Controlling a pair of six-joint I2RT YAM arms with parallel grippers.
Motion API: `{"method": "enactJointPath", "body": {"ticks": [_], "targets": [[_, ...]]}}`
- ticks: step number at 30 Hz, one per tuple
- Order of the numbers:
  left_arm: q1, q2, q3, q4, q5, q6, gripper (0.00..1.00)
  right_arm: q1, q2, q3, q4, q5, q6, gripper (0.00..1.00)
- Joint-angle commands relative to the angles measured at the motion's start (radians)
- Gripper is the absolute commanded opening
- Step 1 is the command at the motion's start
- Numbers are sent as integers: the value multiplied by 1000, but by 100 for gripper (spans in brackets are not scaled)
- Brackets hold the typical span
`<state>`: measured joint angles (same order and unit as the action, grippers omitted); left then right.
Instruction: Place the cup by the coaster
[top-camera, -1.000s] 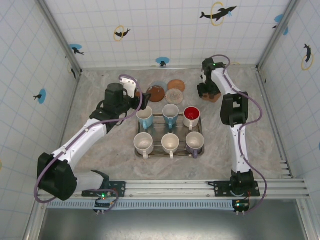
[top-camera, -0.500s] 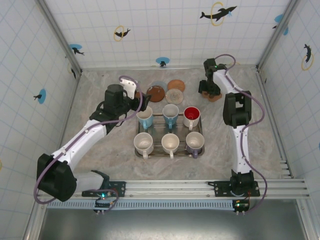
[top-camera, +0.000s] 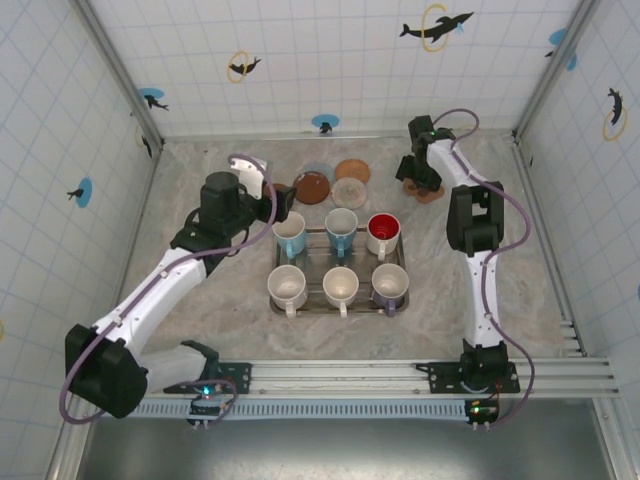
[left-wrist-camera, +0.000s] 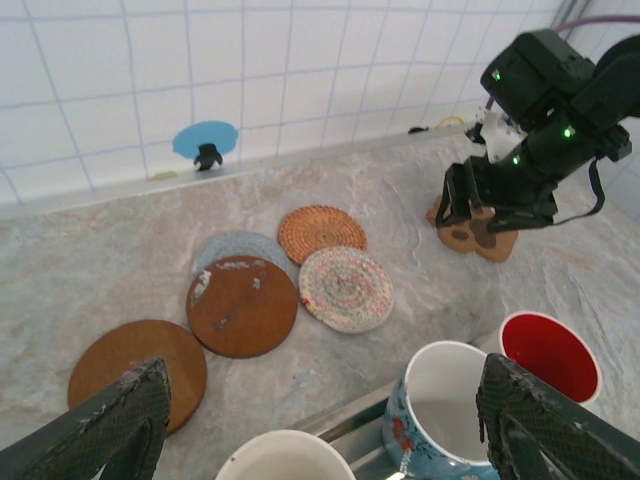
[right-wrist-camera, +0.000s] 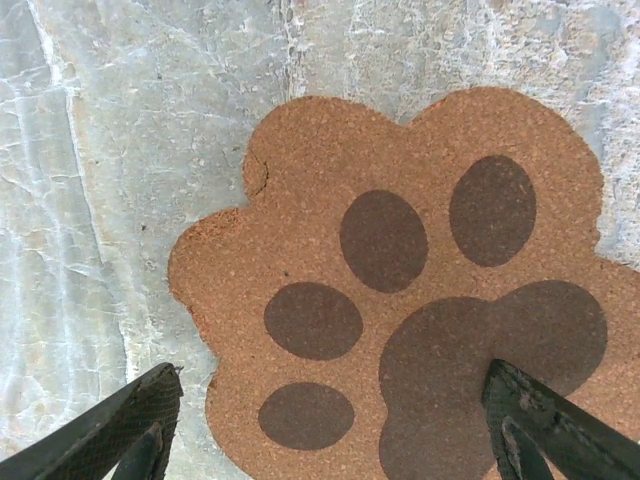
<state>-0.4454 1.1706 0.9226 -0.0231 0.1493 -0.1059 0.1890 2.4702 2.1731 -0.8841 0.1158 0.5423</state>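
Note:
Six cups stand in a metal tray (top-camera: 340, 263). My left gripper (top-camera: 272, 207) is open and hovers at the tray's back left, over the light blue cup (top-camera: 290, 236). In the left wrist view that cup's white rim (left-wrist-camera: 285, 455) lies low between the fingers (left-wrist-camera: 120, 420), with the floral blue cup (left-wrist-camera: 445, 400) and the red cup (left-wrist-camera: 550, 355) to the right. My right gripper (top-camera: 420, 178) is open just above the paw-print cork coaster (right-wrist-camera: 400, 290), which lies flat on the table at the back right (top-camera: 432, 194). One fingertip is over the coaster, the other just off its edge.
Round coasters lie behind the tray: dark brown (left-wrist-camera: 242, 305), plain wood (left-wrist-camera: 135, 360), grey-blue (left-wrist-camera: 240, 248), orange woven (left-wrist-camera: 322, 232) and multicoloured woven (left-wrist-camera: 347, 288). Tiled walls close in the marbled table on three sides. Bare table lies left and right of the tray.
My left arm has drawn back a little to the left from the tray. The right gripper has shifted slightly toward the back wall over the paw coaster.

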Motion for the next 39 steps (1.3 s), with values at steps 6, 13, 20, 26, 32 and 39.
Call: {"method": "enactJointPath", "body": {"ticks": [6,13,20,26,32,39], "targets": [[-4,132,198,-181,-186,9,81,55,-238,-72,124,-57,-26,79],[8,494,609,-471,-235,53,82,123,-306,-60,137,-180,-121,66],[11,815,929,-789,-293,112,84,156,-353,-191,234,-268,-154,74],[11,979,1054,-918,-290,114,84,144,-352,-257,334,-376,-114,75],[8,1040,1057,-933,-314,74,83,142,-363,-323,447,-448,-70,75],[8,1059,1019,-907,-303,53,83,134,-391,-453,610,-495,3,75]]}}
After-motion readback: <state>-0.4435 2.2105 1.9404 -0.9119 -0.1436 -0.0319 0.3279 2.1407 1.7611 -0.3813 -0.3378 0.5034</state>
